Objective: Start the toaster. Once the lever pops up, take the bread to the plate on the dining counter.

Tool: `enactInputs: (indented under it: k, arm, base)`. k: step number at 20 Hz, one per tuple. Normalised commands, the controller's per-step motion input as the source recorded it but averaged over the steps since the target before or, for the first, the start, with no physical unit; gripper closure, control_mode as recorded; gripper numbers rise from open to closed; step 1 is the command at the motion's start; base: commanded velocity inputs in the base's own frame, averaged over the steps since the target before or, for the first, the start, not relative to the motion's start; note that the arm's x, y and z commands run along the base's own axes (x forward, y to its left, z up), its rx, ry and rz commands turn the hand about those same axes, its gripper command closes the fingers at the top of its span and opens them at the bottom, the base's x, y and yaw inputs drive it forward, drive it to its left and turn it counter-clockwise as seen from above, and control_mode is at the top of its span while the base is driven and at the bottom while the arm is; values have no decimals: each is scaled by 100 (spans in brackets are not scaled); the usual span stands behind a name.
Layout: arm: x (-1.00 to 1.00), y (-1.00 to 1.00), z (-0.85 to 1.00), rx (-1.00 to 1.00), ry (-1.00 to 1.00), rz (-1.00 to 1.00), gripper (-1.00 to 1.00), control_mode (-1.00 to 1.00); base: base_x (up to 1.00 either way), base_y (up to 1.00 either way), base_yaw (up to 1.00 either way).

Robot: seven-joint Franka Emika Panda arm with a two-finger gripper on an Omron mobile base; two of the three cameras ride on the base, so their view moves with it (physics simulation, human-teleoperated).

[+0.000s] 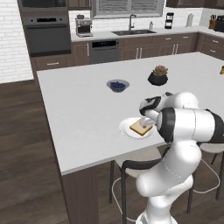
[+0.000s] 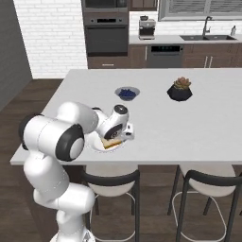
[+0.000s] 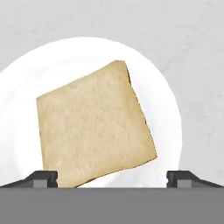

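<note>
A large white-topped dining counter (image 1: 78, 113) with dark wood sides spans the kitchen; stools stand tucked under its near edge; the robot's white arm reaches over that edge from below.

On the counter, close to the near edge, lies a small round white plate (image 1: 126, 129); the bread (image 3: 94, 124), a pale slice with a tan crust, lies flat on it, turned a little askew, one corner toward twelve o'clock in the hand view; by the look of it, it is already delivered, so the task seems all but done.

The gripper (image 3: 112, 178) hovers straight above the slice, its two dark tips spread wide at five and seven o'clock, pinching nothing; the bread lies free between and beyond them.

At about twelve o'clock from the plate sits a grey bowl (image 1: 117, 85) with blue contents; at one o'clock, a dark potted plant (image 1: 158, 76); both well apart, leaving bare counter all round; lifting straight up looks unobstructed.
</note>
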Motion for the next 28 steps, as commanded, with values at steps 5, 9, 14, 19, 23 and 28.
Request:
enactInputs:
  k: [5,9,14,19,23,28]
  arm:
    - [-4,11,59,-22,4,-1,-100,-100]
    - [-24,66,54,-28,7,-1,-100,-100]
    - [-61,51,79,-19,0,-1,-100,-100]
    - [-83,22,92,-1,-15,-1,-100,-100]
    - [-100,0,54,0,-39,7,-100,-100]
    - [-96,3,10,0,-31,22,-100,-100]
  base:
    - [0,0,0]
    - [0,0,0]
    - [0,0,0]
    - [0,0,0]
    - [0,0,0]
    - [0,0,0]
